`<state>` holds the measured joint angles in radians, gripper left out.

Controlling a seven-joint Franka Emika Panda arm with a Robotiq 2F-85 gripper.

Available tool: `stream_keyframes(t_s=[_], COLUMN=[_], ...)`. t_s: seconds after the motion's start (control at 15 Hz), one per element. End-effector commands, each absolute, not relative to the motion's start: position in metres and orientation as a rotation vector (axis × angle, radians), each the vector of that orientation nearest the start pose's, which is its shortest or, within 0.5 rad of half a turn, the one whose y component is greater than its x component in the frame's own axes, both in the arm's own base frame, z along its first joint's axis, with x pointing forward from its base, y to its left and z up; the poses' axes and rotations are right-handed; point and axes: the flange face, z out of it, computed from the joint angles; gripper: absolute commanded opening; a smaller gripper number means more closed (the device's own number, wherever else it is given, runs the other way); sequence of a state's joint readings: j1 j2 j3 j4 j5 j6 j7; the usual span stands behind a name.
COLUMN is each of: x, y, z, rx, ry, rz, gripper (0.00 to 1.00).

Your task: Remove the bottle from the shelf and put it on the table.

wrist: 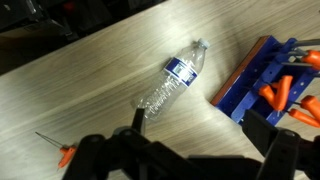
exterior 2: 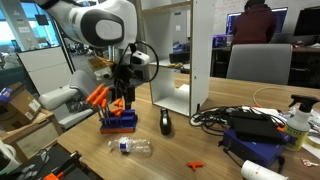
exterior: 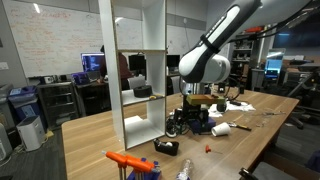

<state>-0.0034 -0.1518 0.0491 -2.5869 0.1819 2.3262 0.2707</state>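
Wide-open and empty, jaws of the gripper (wrist: 185,152) hover near the bottle (wrist: 172,85) lying sideways on the bench (wrist: 70,95) beside a blue rack (wrist: 245,85); retreating straight upward probably avoids rolling it.

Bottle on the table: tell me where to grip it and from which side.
Grip the bottle at mid-body, just off its blue label, coming straight down from above. It lies on its side on the table, so only the top is open. Set the fingers across its narrow width, square to its diagonal axis, clear of the blue rack.
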Motion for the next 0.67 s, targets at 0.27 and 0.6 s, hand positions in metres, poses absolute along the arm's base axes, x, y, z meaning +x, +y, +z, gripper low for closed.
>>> stream_keyframes(t_s=[0.27, 0.6], x=[0.362, 0.325], y=[0.076, 0.093], z=[0.44, 0.488], rx=[-2.998, -3.012], ry=[0.291, 0.194], rz=[0.204, 0.174], gripper=[1.0, 1.0])
